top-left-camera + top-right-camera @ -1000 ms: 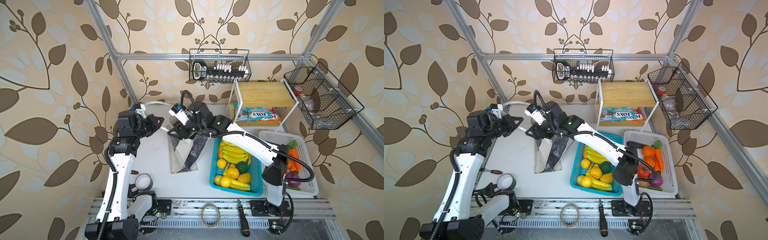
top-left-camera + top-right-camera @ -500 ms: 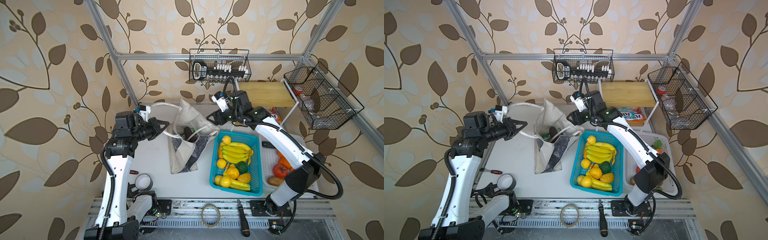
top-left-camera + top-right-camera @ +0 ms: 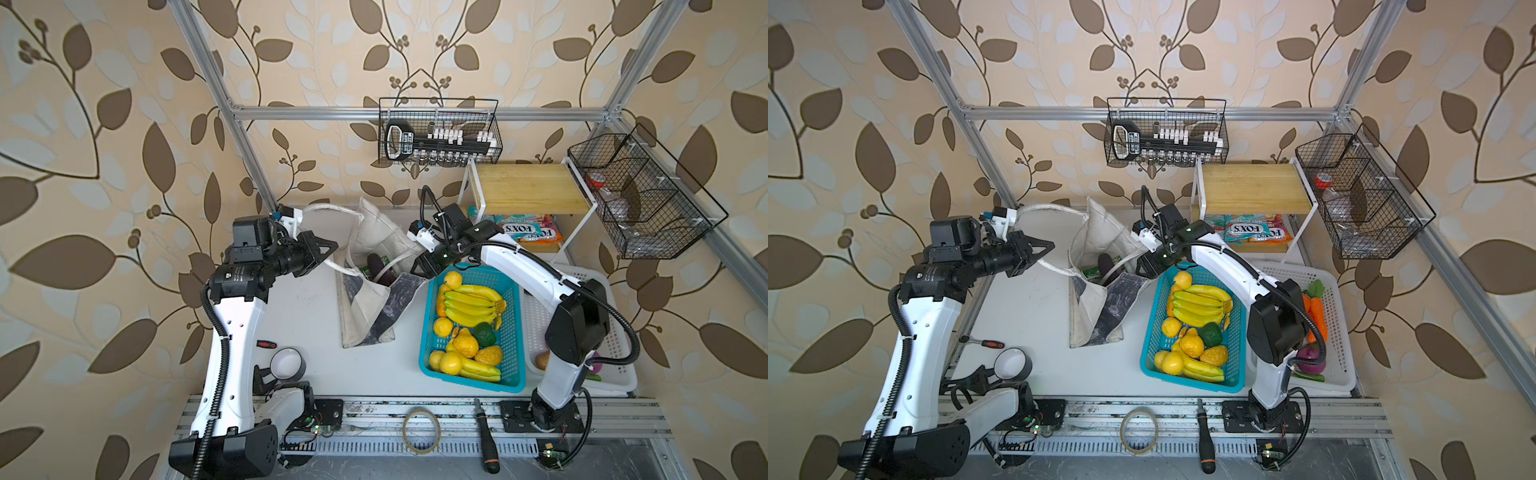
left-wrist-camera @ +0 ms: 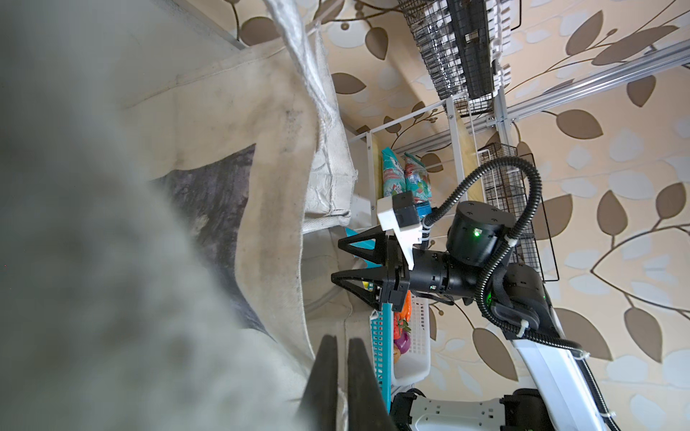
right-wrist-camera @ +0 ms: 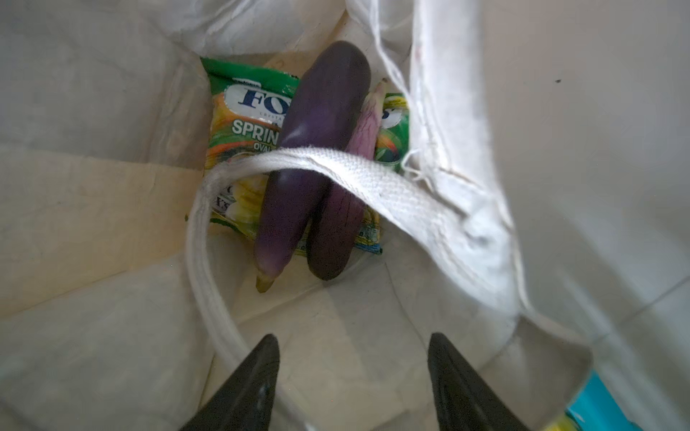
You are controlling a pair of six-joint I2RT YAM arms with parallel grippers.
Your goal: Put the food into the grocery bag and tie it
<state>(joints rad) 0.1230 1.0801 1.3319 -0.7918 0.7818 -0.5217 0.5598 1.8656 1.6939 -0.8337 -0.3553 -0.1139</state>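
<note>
Back over off-white fabric tote (image 3: 358, 309), right fingers (image 5: 257, 377) hang wide, empty, dark purple toy eggplants (image 5: 310, 149) lengthwise below; left fingers (image 4: 323, 373) pinch white strap handle (image 3: 332, 207).

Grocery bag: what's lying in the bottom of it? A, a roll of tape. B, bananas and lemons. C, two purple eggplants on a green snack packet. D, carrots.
C: the right wrist view shows two eggplants lying on a green packet inside the grocery bag.
</note>
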